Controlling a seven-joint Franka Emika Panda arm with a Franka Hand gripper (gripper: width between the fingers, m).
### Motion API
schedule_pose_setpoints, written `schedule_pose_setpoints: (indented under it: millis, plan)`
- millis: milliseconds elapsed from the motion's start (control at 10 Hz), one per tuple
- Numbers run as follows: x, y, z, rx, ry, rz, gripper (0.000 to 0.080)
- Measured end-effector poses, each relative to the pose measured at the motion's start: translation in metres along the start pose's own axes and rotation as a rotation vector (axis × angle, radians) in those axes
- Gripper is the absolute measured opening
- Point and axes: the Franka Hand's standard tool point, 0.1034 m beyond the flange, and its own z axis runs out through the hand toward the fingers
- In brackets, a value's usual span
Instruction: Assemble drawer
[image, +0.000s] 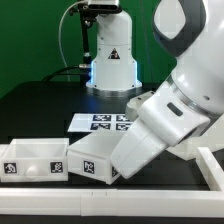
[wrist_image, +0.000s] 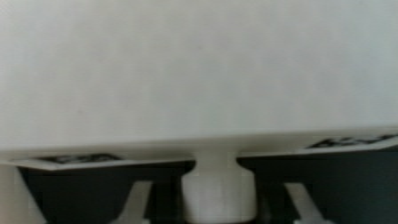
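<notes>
Two white drawer trays with black-and-white tags lie at the front of the black table in the exterior view. One tray (image: 30, 160) is at the exterior view's left. The other tray (image: 92, 160) is tilted in the middle, and my gripper (image: 114, 172) reaches down against its right side. In the wrist view this tray's white face (wrist_image: 196, 70) fills most of the picture. Its knob (wrist_image: 217, 188) stands between my two fingers (wrist_image: 143, 200). The gripper (wrist_image: 217, 206) is closed on the knob. The large casing is partly in view behind the gripper.
The marker board (image: 100, 122) lies flat behind the trays. The robot's white base (image: 112, 60) stands at the back. A long white rail (image: 212, 168) runs along the exterior view's bottom edge.
</notes>
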Motion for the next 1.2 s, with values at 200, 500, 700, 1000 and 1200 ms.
schedule_pose_setpoints:
  millis: [200, 500, 700, 1000, 1200]
  plan:
    - [-0.01, 0.009, -0.003, 0.0, -0.001, 0.003, 0.0166]
    - [-0.038, 0.036, -0.034, -0.027, 0.052, 0.023, 0.0166]
    - [-0.037, 0.046, -0.039, -0.081, 0.213, 0.029, 0.0166]
    - [-0.043, 0.057, -0.039, -0.08, 0.368, 0.069, 0.0166]
    - [-0.078, 0.056, -0.079, 0.022, 0.442, 0.211, 0.0166]
